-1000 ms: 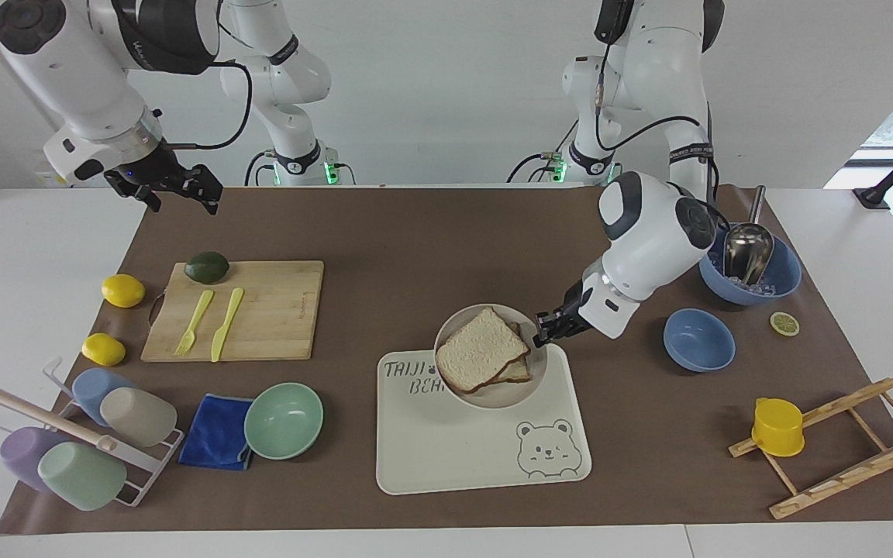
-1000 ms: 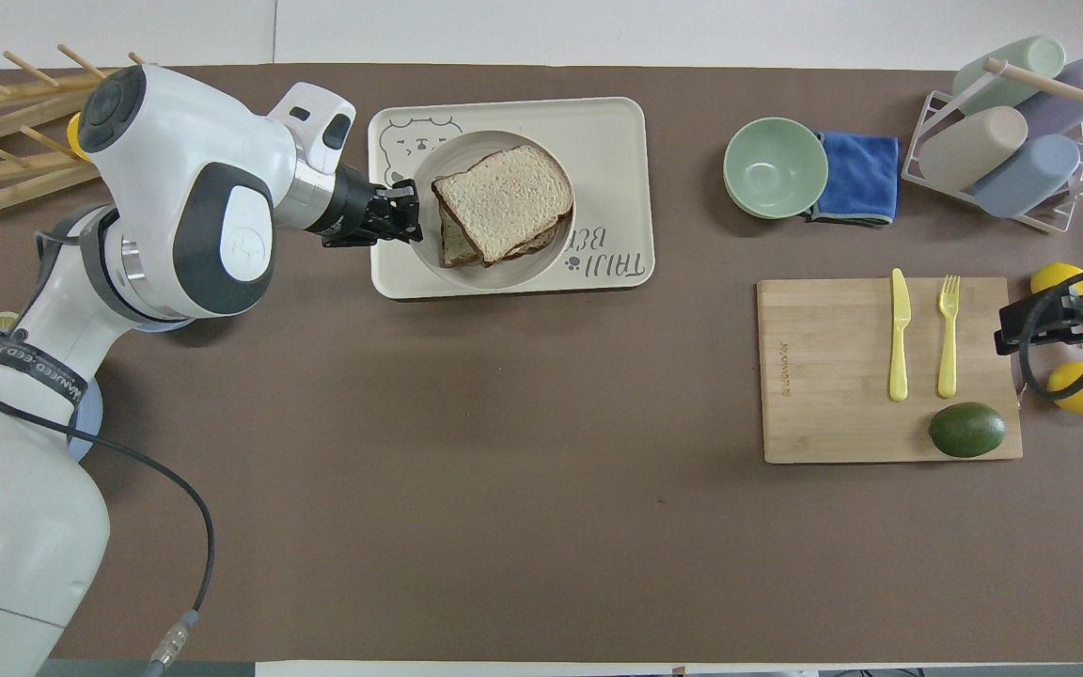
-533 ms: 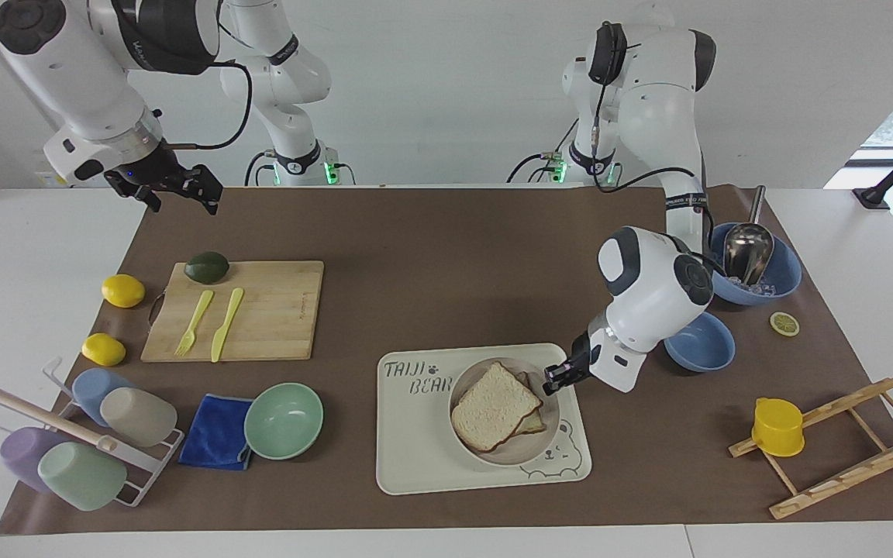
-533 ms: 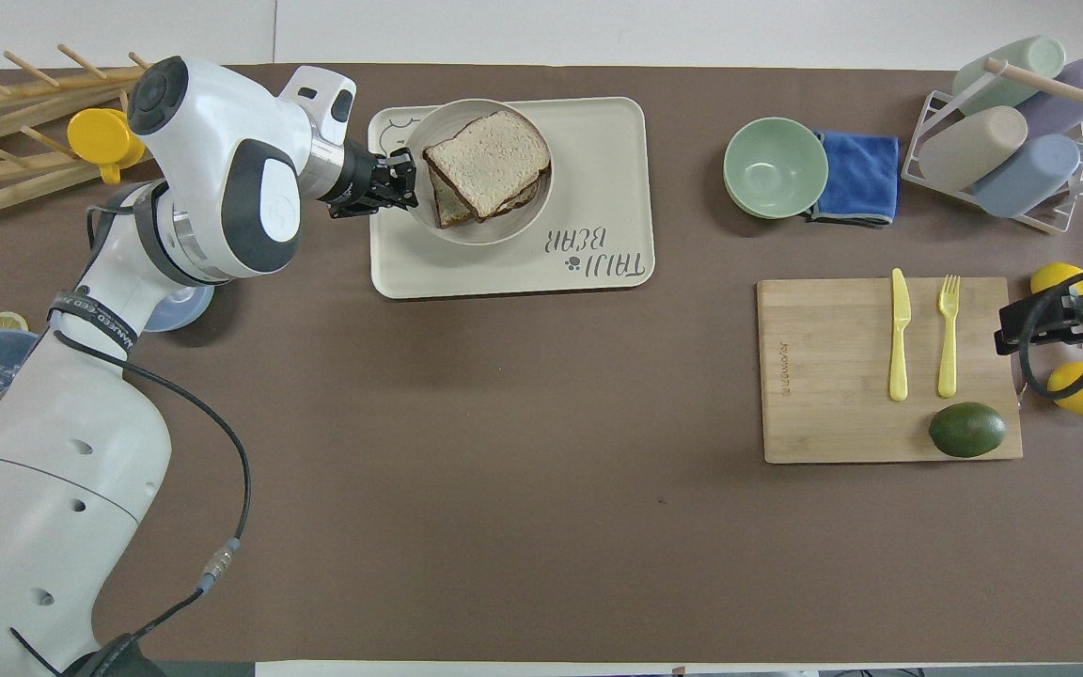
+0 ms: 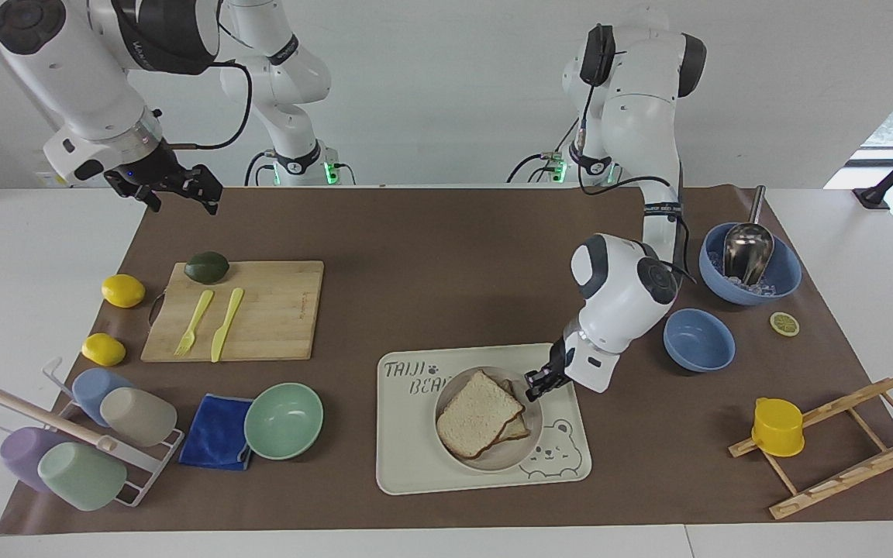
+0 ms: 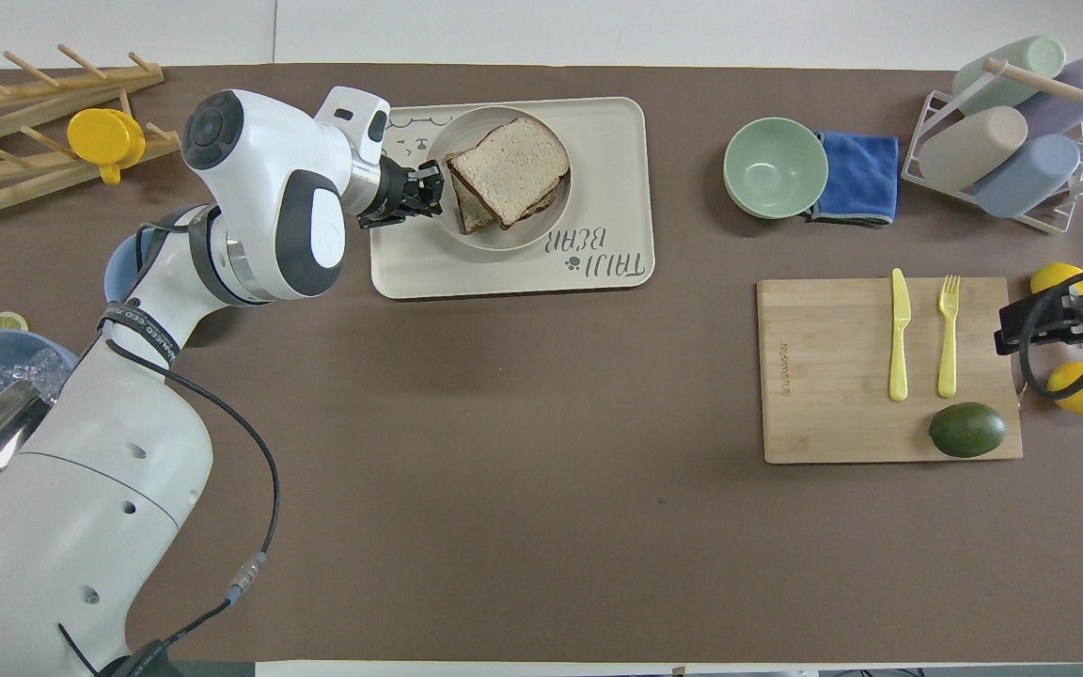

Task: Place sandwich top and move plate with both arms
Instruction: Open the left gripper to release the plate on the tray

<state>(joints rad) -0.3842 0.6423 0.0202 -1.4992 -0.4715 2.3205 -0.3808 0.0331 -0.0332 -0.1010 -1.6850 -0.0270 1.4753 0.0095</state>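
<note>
The round beige plate (image 5: 505, 459) (image 6: 504, 235) lies on the cream bear tray (image 5: 446, 477) (image 6: 504, 280), covering part of the bear drawing. The sandwich top (image 5: 477, 411) (image 6: 510, 158), a white bread slice with a brown crust, lies askew on another slice in the plate. My left gripper (image 5: 536, 384) (image 6: 429, 193) is shut on the plate's rim at the side toward the left arm's end. My right gripper (image 5: 183, 192) (image 6: 1040, 320) is open and empty, held high over the table's edge beside the cutting board, where the right arm waits.
A mint green bowl (image 5: 284, 420) and a blue cloth (image 5: 216, 432) lie beside the tray. The cutting board (image 5: 276, 310) carries a fork, a knife and an avocado. Two blue bowls (image 5: 698, 339), a wooden rack with a yellow cup (image 5: 777, 426) and a cup rack (image 5: 82, 442) stand at the table's ends.
My left gripper carried the plate with the sandwich away from the robots, from the tray's nearer edge onto the tray, then a little toward the right arm's end. The right arm stayed still.
</note>
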